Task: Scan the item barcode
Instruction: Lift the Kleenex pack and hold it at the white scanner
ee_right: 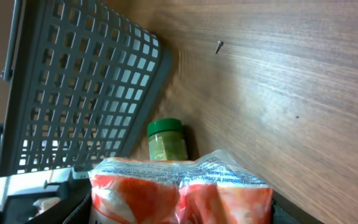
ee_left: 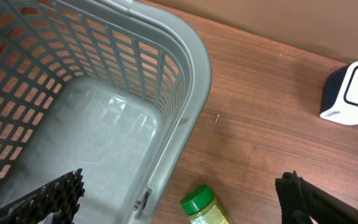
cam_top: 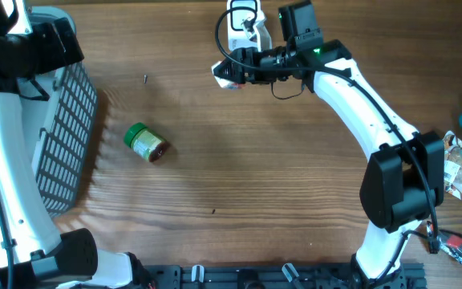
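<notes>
Overhead: right gripper (cam_top: pixel 233 71) clamps a red-white packet (cam_top: pixel 221 76) nr the scanner (cam_top: pixel 243 22) at the table's far edge. A green-lidded jar (cam_top: pixel 146 142) lies beside the basket (cam_top: pixel 62 136). Left wrist: left gripper (ee_left: pixel 180 183) spread wide above the basket (nothing held). Right wrist: packet sits btwn the fingers.

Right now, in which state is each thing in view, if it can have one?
left tool, open, holding nothing.
right tool, shut on the red-and-white packet.
red-and-white packet, gripped, held off the table.
scanner, standing on the table, untouched.
jar, lying on its side, green lid on.
basket, upright, nothing in the part that shows.
</notes>
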Robot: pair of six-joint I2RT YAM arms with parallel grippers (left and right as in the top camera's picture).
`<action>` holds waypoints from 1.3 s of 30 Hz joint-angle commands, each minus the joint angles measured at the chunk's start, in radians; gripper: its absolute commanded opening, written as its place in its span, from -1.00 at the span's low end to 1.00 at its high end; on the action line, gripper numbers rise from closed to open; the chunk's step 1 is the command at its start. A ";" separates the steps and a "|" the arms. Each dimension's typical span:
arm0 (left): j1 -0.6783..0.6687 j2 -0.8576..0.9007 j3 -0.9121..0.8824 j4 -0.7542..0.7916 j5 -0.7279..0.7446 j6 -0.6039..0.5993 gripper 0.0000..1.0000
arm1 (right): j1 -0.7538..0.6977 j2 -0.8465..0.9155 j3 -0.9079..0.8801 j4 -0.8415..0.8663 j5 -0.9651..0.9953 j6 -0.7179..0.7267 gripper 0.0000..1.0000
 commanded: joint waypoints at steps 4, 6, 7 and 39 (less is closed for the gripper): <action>0.003 0.000 0.010 0.003 0.005 0.016 1.00 | -0.004 -0.022 0.016 0.017 0.066 -0.063 0.39; 0.003 0.000 0.010 0.003 0.005 0.016 1.00 | -0.004 -0.022 0.016 0.017 0.068 -0.069 0.40; 0.003 0.000 0.010 0.003 0.005 0.016 1.00 | -0.004 -0.022 0.016 0.017 0.098 -0.069 0.40; 0.003 0.000 0.010 0.003 0.005 0.016 1.00 | -0.004 -0.022 0.016 0.145 0.333 -0.148 0.41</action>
